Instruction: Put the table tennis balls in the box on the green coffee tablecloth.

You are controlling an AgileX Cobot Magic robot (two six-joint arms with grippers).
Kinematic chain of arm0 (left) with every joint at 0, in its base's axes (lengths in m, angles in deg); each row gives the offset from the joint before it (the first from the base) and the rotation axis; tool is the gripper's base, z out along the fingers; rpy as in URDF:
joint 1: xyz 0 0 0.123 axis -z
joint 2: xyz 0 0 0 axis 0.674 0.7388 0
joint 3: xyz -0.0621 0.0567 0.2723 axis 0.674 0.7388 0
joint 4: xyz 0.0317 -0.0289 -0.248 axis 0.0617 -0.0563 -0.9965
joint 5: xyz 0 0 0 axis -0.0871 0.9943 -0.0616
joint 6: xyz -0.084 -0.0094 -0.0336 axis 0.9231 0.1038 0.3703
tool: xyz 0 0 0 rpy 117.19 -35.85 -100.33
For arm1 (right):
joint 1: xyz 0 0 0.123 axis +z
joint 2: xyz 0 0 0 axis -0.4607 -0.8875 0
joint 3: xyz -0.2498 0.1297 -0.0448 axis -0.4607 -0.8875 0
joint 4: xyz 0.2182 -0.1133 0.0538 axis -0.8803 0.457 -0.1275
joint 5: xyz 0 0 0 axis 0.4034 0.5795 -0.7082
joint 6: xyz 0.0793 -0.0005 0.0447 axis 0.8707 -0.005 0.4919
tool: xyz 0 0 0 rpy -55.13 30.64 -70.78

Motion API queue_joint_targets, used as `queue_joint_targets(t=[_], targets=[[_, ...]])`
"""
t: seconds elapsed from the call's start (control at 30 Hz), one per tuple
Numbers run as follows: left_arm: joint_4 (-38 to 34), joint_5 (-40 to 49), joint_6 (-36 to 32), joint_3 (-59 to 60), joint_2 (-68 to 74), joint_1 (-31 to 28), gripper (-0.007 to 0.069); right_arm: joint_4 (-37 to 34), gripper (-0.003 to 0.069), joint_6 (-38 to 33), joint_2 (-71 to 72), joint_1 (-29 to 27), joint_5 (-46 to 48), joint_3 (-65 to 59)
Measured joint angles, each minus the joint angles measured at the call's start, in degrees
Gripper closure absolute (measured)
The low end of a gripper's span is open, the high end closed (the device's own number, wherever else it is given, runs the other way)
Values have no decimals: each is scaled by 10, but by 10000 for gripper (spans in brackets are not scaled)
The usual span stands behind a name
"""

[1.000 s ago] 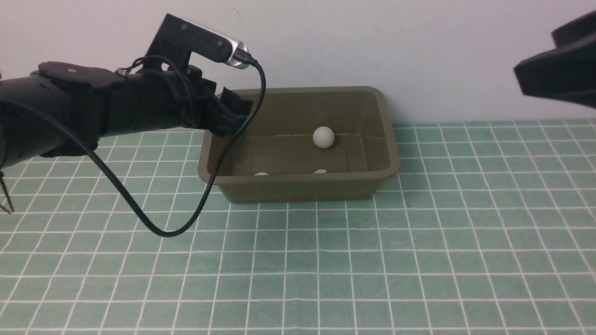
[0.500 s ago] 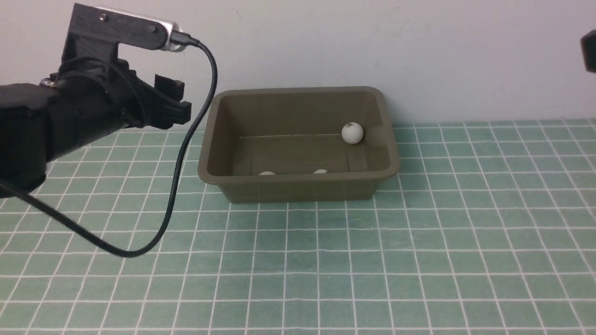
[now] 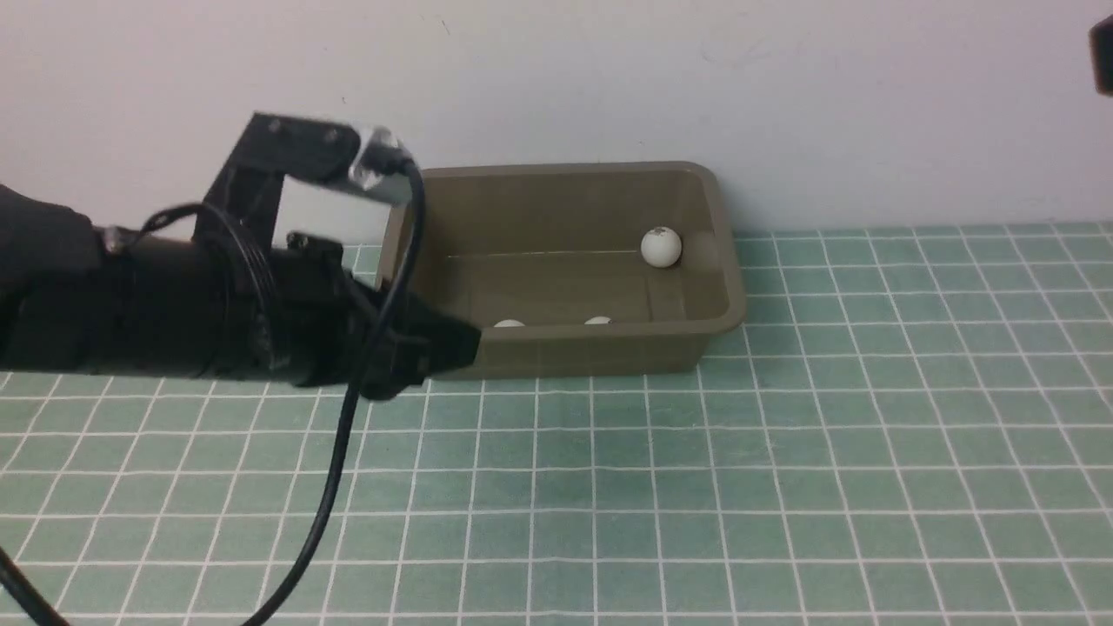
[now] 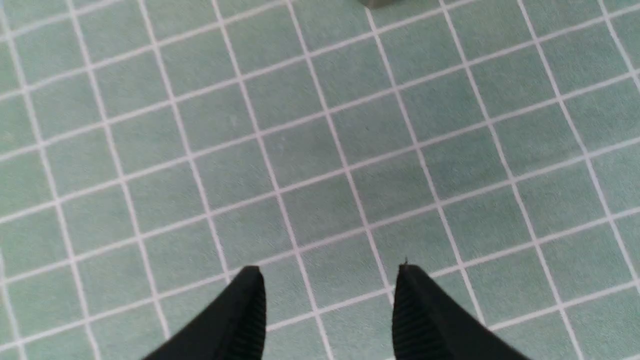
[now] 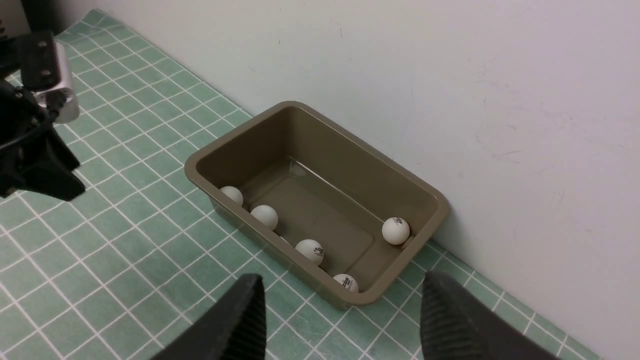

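The olive-brown box [image 3: 722,296] stands on the green coffee tablecloth [image 3: 696,487] against the wall. In the right wrist view the box [image 5: 320,125] holds several white table tennis balls: one [image 5: 396,230] in a far corner, the others [image 5: 264,216] along the near wall. The front view shows one whole ball [image 3: 661,247] and the tops of two more [image 3: 597,321]. My left gripper [image 3: 456,346] is open and empty, low in front of the box's left front corner; it hangs over bare cloth [image 4: 327,272]. My right gripper [image 5: 342,280] is open and empty, high up, well to the right of the box.
A white wall [image 3: 783,87] runs right behind the box. A black cable [image 3: 339,469] hangs in a loop from my left wrist camera. My left arm [image 5: 35,160] also shows in the right wrist view. Only a dark edge of the right arm [image 3: 1103,54] shows in the front view.
My left arm swung away from the box to the left, then down and right to its left front corner. The loose ball rolled to the box's far right corner. The right arm withdrew almost out of view.
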Motion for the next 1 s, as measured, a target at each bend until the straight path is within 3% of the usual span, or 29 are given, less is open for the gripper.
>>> queue_joint_targets(t=[0.3,0.6,0.9,1.0], targets=[[64,-34,24,0,-74,0,304,41,270,-6,33,0,3,0],[85,-66,25,0,-117,0,304,47,270,-68,90,0,48,-11],[92,-94,25,0,-125,0,304,28,270,-91,205,0,43,-102],[93,-96,25,0,-125,0,304,23,270,-80,265,0,3,-170]])
